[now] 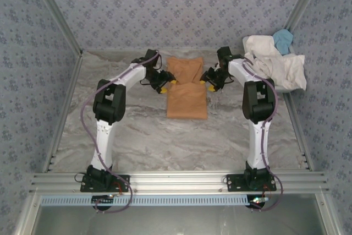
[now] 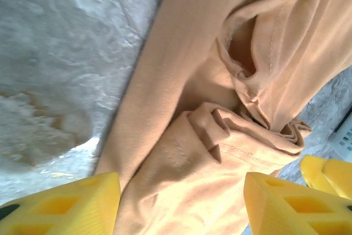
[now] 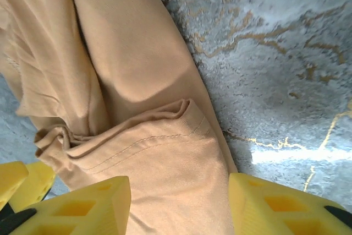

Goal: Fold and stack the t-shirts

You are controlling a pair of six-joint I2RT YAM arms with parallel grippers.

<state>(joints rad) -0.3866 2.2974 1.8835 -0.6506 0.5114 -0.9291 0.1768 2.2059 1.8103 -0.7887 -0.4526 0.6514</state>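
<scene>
A tan-orange t-shirt (image 1: pixel 187 89) lies folded in the middle of the marble table, its near half doubled over with the hem across the shirt's middle. My left gripper (image 1: pixel 166 85) hovers at its left edge and my right gripper (image 1: pixel 207 85) at its right edge. In the left wrist view the left gripper (image 2: pixel 181 205) stands open, the tan cloth (image 2: pixel 181 108) lying loose below the gap. The right gripper (image 3: pixel 179 205) is open too, over the hemmed fold (image 3: pixel 148 141). White t-shirts (image 1: pixel 275 61) and a light blue one (image 1: pixel 284 39) are heaped at the back right.
The heap of shirts spills over a white tub (image 1: pixel 287 87) against the right wall. Patterned walls and metal rails (image 1: pixel 176 181) enclose the table (image 1: pixel 137 136). Bare marble lies in front of the folded shirt and to its left.
</scene>
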